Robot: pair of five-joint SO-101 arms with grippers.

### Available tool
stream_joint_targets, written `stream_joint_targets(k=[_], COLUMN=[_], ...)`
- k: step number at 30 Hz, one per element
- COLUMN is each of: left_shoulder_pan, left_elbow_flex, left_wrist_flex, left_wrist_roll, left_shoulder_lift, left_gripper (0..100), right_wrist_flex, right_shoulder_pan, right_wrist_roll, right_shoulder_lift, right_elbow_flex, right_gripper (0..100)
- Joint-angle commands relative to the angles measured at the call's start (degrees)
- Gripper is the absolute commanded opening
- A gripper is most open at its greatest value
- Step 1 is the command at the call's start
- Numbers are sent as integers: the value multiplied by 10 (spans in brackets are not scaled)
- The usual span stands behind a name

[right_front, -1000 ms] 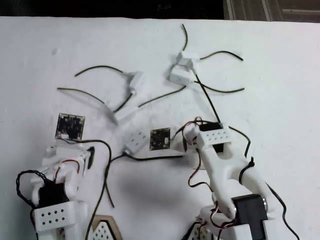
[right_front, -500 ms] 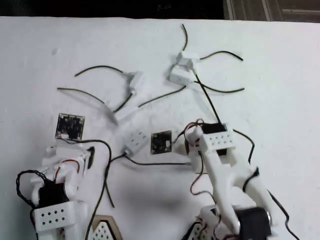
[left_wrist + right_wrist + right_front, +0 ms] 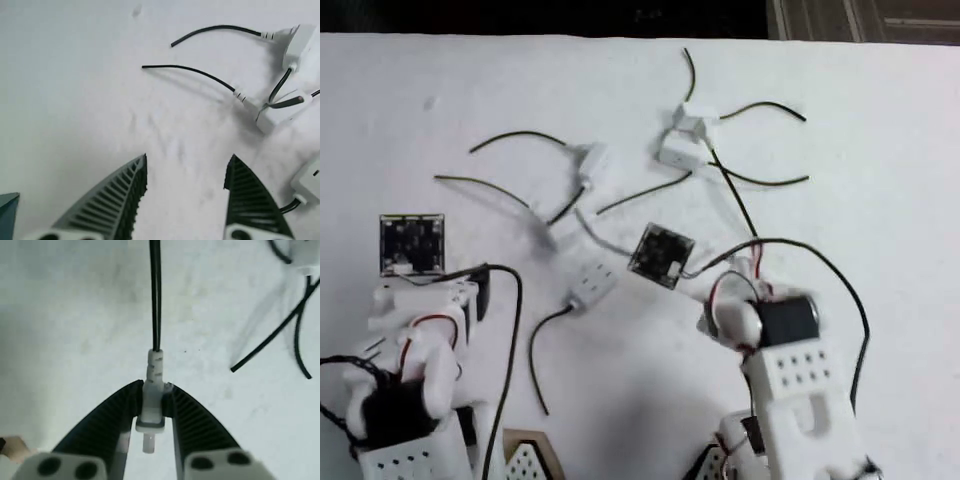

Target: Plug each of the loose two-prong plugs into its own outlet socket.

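Looking at your right gripper [image 3: 152, 407], it's pinched tight on a small white two-prong plug [image 3: 152, 400]. The plug's ribbed strain relief and thin black cord [image 3: 155, 290] run straight away from the wrist, and a pale stub pokes out of its near end. Your left gripper [image 3: 187, 165] is spread wide with nothing in it, over the white table [image 3: 880, 180] at the lower left of the high view. Around the middle and upper middle of that view lie white blocky outlet sockets [image 3: 590, 287] with short black leads.
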Motion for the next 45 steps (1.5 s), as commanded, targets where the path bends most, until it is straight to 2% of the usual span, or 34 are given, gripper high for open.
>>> stream_joint_targets(k=[1,9,16,21,25,29,39,45], left_shoulder_pan=[-6,-4,2,57,81,96,203,247], left_elbow_flex=[-77,-152,-177,-175,-159,-119,-12,-5], left_wrist_flex=[40,84,93,95,91,64,-36,-55], left_wrist_roll=[7,7,13,88,137,143,145,142], left_shoulder_lift=[-4,-5,-5,-18,-106,-199,-181,-181], left_gripper=[252,252,255,253,253,252,251,116], right_wrist_flex=[5,1,-25,-52,-52,-51,-118,-188], right_shoulder_pan=[-12,-82,-205,-270,-288,-289,-369,-388], right_wrist_roll=[-69,-212,-253,-258,-336,-402,-489,-508], right_shoulder_lift=[-65,-98,-101,-102,-104,-103,-103,-103], right_elbow_flex=[-44,-108,-133,-134,-135,-135,-130,-72], right_gripper=[18,18,18,18,18,18,18,18])
